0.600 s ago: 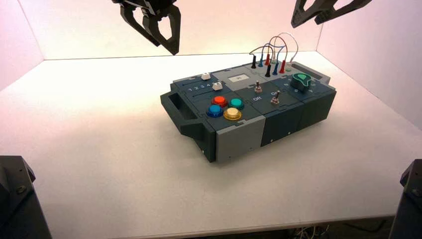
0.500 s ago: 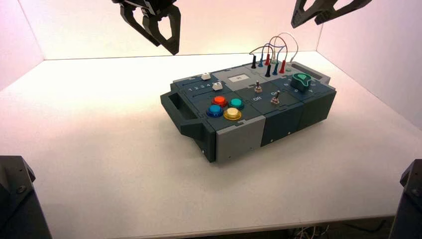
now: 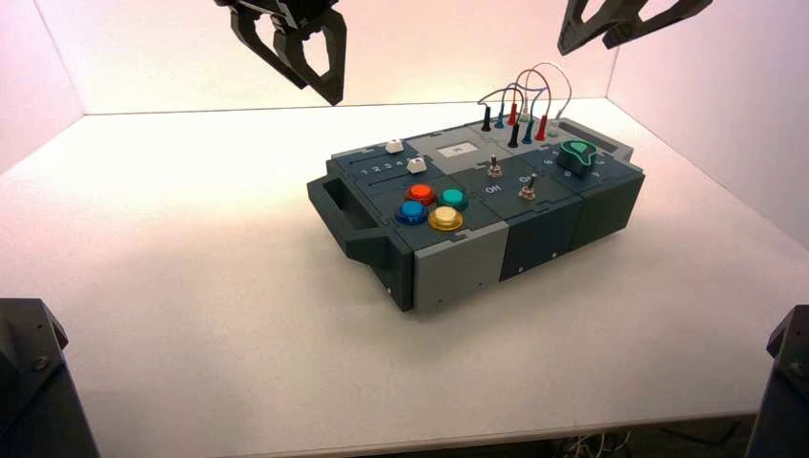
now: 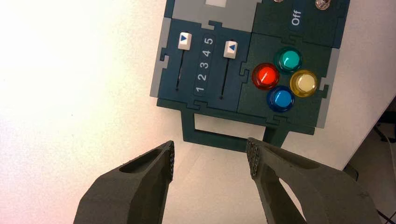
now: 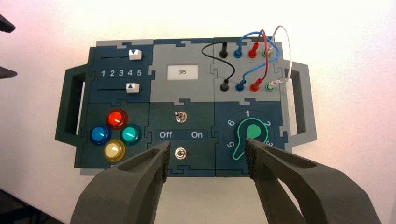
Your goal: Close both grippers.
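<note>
My left gripper [image 3: 315,84] hangs high above the table's back left, off the box's left end. It is open and empty. In the left wrist view its fingers stand wide apart [image 4: 210,154] over bare table, just off the box's handle [image 4: 219,139]. My right gripper [image 3: 587,40] hangs high at the back right, above the wire end of the box. It is open and empty too. In the right wrist view it [image 5: 208,154] frames the box's near edge between a toggle switch [image 5: 180,153] and the green knob [image 5: 250,135].
The box lies turned on the white table. It bears red, teal, blue and yellow buttons [image 3: 432,205], two sliders with white caps near the 5 end [image 4: 184,40], two toggle switches, plugged wires [image 3: 520,100] and a display reading 95 [image 5: 182,72]. Dark arm bases [image 3: 29,382] stand at the front corners.
</note>
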### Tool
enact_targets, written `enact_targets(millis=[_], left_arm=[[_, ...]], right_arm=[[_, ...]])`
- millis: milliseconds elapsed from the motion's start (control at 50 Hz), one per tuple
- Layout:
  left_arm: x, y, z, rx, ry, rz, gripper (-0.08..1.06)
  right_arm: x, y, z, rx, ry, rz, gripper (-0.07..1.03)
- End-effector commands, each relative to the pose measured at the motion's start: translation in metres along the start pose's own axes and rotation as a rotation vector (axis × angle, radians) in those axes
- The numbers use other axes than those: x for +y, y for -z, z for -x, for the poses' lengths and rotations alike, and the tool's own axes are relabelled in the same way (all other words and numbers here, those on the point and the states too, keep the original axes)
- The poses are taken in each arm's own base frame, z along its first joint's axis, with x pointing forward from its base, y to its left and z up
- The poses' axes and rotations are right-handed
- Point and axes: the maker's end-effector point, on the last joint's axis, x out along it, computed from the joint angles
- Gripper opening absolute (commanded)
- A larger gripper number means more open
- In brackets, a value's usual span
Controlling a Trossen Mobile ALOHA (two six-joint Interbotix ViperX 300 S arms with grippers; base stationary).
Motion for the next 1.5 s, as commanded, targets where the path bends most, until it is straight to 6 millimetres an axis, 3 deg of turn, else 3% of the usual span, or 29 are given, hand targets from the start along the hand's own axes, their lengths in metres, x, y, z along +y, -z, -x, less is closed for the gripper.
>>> enact_targets(millis=[20, 560, 640, 680, 720, 740, 760, 800, 820, 860, 900, 1500], left_arm=[[0.006, -0.013, 0.009, -0.044, -0.019, -0.005, 0.8], [0.005, -0.011, 0.007, -0.022, -0.009, 0.006, 0.79], [0.004, -0.009, 0.007, -0.015, -0.005, 0.01, 0.73], [0.004, -0.008, 0.007, -0.011, -0.004, 0.01, 0.6], [0.003, -0.006, 0.006, -0.001, 0.0, 0.009, 0.42], [0.003, -0.004, 0.006, 0.009, 0.004, 0.006, 0.26], [0.002, -0.003, 0.005, 0.019, 0.008, 0.005, 0.08], [0.001, -0.002, 0.006, 0.026, 0.011, 0.0, -0.06], [0.001, -0.002, 0.006, 0.028, 0.012, -0.002, -0.01], [0.001, -0.001, 0.006, 0.032, 0.014, -0.001, -0.03], [0.001, -0.002, 0.007, 0.032, 0.015, -0.001, -0.03], [0.0, -0.009, 0.024, -0.029, 0.006, 0.004, -0.03]], right_arm=[[0.001, -0.01, 0.003, -0.028, -0.002, 0.0, 0.83], [0.001, -0.009, 0.002, -0.021, 0.0, 0.003, 0.83], [0.0, -0.008, 0.001, -0.02, 0.001, 0.002, 0.81], [-0.001, -0.008, 0.0, -0.019, 0.003, 0.002, 0.76], [-0.001, -0.006, -0.002, -0.007, 0.003, 0.005, 0.6], [-0.001, -0.006, -0.002, -0.004, 0.004, 0.008, 0.54], [-0.001, -0.005, -0.003, 0.006, 0.004, 0.014, 0.39], [-0.002, -0.002, -0.004, 0.035, 0.006, 0.029, 0.04], [-0.002, -0.001, -0.005, 0.044, 0.007, 0.034, -0.03], [-0.003, 0.0, -0.005, 0.062, 0.011, 0.045, 0.01], [-0.004, 0.001, -0.006, 0.074, 0.013, 0.05, -0.03], [-0.009, -0.004, -0.001, 0.024, 0.049, 0.092, -0.02]])
